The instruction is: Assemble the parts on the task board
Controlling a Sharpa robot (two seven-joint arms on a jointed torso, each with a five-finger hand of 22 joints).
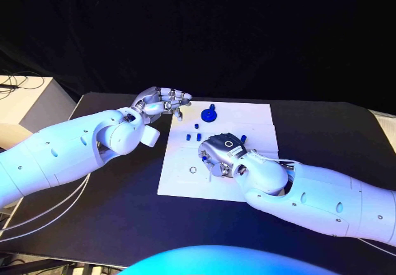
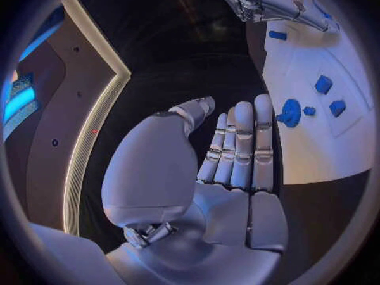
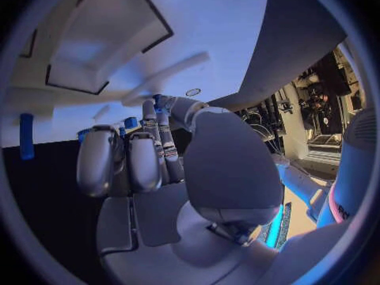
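The white task board (image 1: 181, 177) lies in the middle of the black table. A round blue part (image 1: 210, 114) stands near its far edge, with small blue pieces (image 1: 193, 137) in front of it. My left hand (image 1: 162, 103) hovers off the board's far left corner, fingers straight and holding nothing; its wrist view shows the round part (image 2: 291, 113) and blue pieces (image 2: 323, 84) beyond the fingertips. My right hand (image 1: 221, 154) is low over the board's middle. There its thumb and a finger (image 3: 161, 123) pinch a small blue part (image 3: 157, 99).
A pale cabinet (image 1: 29, 103) stands off the table's far left corner, with cables hanging by the left arm. A blue peg (image 3: 26, 136) stands on the board apart from my right hand. A small ring mark (image 1: 191, 169) sits on the board's near left area.
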